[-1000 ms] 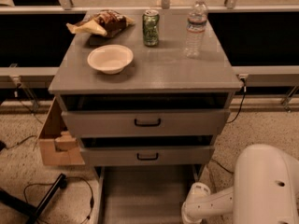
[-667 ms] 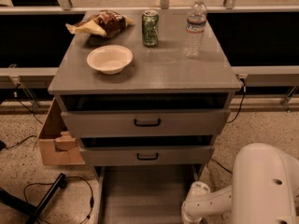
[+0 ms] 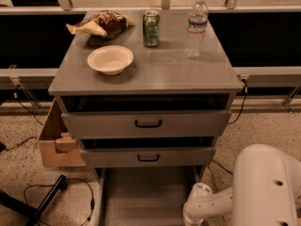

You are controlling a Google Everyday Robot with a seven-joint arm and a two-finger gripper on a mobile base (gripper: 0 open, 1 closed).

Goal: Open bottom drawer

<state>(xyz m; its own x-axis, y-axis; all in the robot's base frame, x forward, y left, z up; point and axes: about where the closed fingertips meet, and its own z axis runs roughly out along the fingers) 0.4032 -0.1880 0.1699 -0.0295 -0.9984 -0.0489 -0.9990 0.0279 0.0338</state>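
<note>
The bottom drawer [image 3: 146,197] of the grey cabinet [image 3: 146,74] is pulled far out toward the camera. Its plain grey interior shows, while its front panel and handle lie below the bottom edge of the view. Above it, the mid drawer front [image 3: 148,157] and the upper drawer front [image 3: 148,124] each stand slightly out, with black bar handles. My white arm [image 3: 207,205] reaches down at the drawer's right side. My gripper is out of view below the frame edge, past the end of that arm.
On the cabinet top are a beige bowl [image 3: 110,59], a chip bag [image 3: 103,23], a green can [image 3: 151,28] and a water bottle [image 3: 196,27]. A cardboard box [image 3: 54,142] sits at the cabinet's left. Cables [image 3: 56,192] lie on the floor at left.
</note>
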